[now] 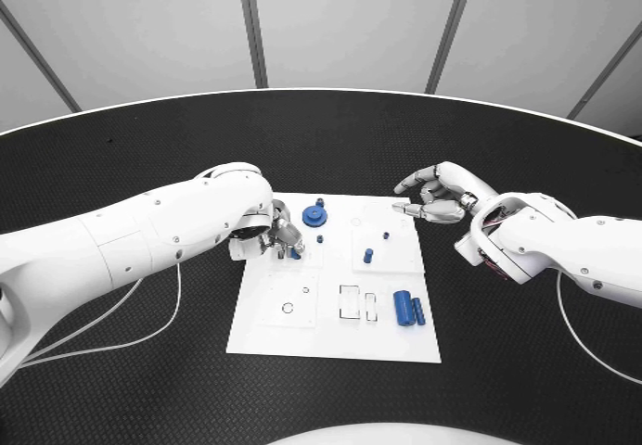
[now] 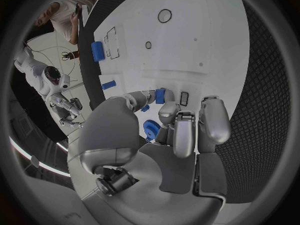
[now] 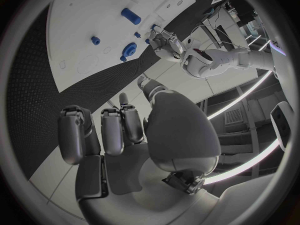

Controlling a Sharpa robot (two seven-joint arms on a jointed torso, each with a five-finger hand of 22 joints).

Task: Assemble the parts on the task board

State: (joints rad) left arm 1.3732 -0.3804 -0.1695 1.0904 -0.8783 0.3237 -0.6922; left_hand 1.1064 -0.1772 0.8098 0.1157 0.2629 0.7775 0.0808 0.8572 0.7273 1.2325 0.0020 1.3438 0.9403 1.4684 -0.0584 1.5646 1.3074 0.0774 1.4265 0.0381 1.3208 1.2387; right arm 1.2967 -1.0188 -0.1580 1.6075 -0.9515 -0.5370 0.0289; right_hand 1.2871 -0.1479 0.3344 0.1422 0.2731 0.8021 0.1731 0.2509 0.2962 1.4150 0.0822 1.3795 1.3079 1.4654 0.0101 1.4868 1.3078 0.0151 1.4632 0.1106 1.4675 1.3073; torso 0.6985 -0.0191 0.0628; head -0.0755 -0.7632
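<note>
While the left hand [image 1: 275,232] pinches a blue part [image 2: 160,95], right fingers [image 1: 426,197] curl empty (off-board).

Bright even overhead light, soft faint shadows, sharp head view, wrist views fisheye-bent, dark at the rims

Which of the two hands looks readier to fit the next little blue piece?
The left hand, probably: it is over the task board and pinches a small blue part. The right hand hovers at the board's far corner, holding nothing.
</note>
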